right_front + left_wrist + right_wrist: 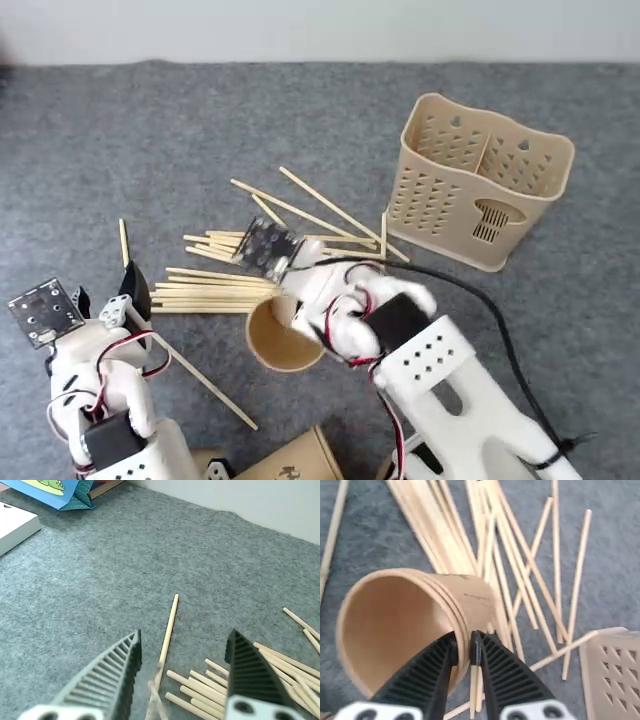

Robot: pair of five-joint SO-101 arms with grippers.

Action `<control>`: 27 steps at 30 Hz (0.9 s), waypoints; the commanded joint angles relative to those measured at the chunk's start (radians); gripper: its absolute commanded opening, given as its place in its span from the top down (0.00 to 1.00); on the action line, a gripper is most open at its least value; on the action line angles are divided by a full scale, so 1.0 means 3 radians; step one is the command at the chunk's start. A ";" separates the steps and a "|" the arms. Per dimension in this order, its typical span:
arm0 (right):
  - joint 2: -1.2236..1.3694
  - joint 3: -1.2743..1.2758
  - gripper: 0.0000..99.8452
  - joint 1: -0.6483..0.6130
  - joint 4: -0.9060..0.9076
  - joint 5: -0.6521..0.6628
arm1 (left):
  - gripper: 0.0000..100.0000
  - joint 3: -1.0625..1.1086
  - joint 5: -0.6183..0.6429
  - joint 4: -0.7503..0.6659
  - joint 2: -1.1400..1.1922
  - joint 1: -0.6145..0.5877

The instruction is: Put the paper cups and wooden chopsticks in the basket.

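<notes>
Nearest the arms, a second paper cup [290, 458] lies on its side, brown and unheld. Just beyond it the right hand [464, 647] is closed on the wall of the other paper cup [395, 625], one finger inside the mouth and one outside, pinching at the rim. This cup is tipped so its open mouth shows. It is plain brown with a rolled lip and sits against the edge of the chopstick pile; whether it is lifted clear I cannot tell. I judge it very light and easily crushed: the thin wall would buckle under a hard pinch, so the rim, stiffened by its roll, is the sound place to hold, with a gentle squeeze. The left hand [185, 635] hangs open above the grey surface [120, 140], and a lone chopstick [168, 630] lies just ahead of the gap between its fingers. The wooden chopsticks [215, 290] are pale, thin, stiff rods, some lying side by side, others scattered and crossing. They look light and apt to roll, so they are best taken near mid-length to stay level. Farthest off, the beige basket [482, 180] stands upright, perforated, with two compartments and nothing showing above its rim
</notes>
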 commanded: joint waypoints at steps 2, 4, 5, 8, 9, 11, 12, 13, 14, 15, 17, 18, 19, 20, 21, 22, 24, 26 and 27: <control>-0.0054 -0.0506 0.99 0.0279 0.0427 0.0174 | 0.74 -0.0028 0.0010 -0.0077 -0.0051 -0.0015; -0.0054 -0.0665 0.99 0.0407 0.0616 0.0174 | 0.74 -0.0028 0.0010 -0.0077 -0.0051 -0.0015; -0.0054 -0.0736 0.99 0.0473 0.0708 0.0174 | 0.74 -0.0028 0.0010 -0.0077 -0.0051 -0.0015; -0.0054 -0.0967 0.99 0.0683 0.0990 0.0194 | 0.74 -0.0028 0.0010 -0.0077 -0.0051 -0.0015; -0.0054 -0.1028 0.99 0.0749 0.1087 0.0240 | 0.74 -0.0028 0.0010 -0.0077 -0.0051 -0.0015; -0.0054 -0.1130 0.99 0.0892 0.1261 0.0322 | 0.74 -0.0028 0.0010 -0.0077 -0.0051 -0.0015; -0.0054 -0.1161 0.99 0.0979 0.1327 0.0348 | 0.74 -0.0028 0.0010 -0.0072 -0.0051 -0.0015; -0.0054 -0.1181 0.99 0.1082 0.1373 0.0363 | 0.74 -0.0028 0.0010 -0.0072 -0.0051 -0.0015; -0.0054 -0.1192 0.99 0.1194 0.1399 0.0389 | 0.74 -0.0028 0.0010 -0.0072 -0.0051 -0.0015; -0.0054 -0.1187 0.99 0.1307 0.1414 0.0425 | 0.74 -0.0028 0.0010 -0.0072 -0.0051 -0.0015; -0.0018 -0.1176 0.99 0.1532 0.1414 0.0501 | 0.74 -0.0028 0.0010 -0.0072 -0.0051 -0.0015; -0.0013 -0.1151 0.99 0.1639 0.1394 0.0532 | 0.74 -0.0028 0.0010 -0.0072 -0.0051 -0.0015; -0.0013 -0.1105 0.99 0.1731 0.1368 0.0568 | 0.74 -0.0028 0.0010 -0.0072 -0.0051 -0.0010; -0.0023 -0.1038 0.99 0.1808 0.1327 0.0604 | 0.74 -0.0028 0.0010 -0.0072 -0.0051 -0.0010; -0.0023 -0.0987 0.99 0.1869 0.1291 0.0624 | 0.74 -0.0028 0.0010 -0.0072 -0.0051 -0.0010; -0.0018 -0.0931 0.99 0.1926 0.1250 0.0639 | 0.74 -0.0028 0.0010 -0.0072 -0.0051 -0.0010; -0.0013 -0.0762 0.99 0.1997 0.1133 0.0644 | 0.74 0.0003 0.0010 -0.0087 -0.0051 -0.0005; -0.0013 -0.0557 0.99 0.2028 0.0979 0.0629 | 0.74 0.0008 0.0010 -0.0087 -0.0051 0.0000; -0.0013 -0.0460 0.99 0.2028 0.0913 0.0629 | 0.74 0.0008 0.0010 -0.0087 -0.0051 0.0000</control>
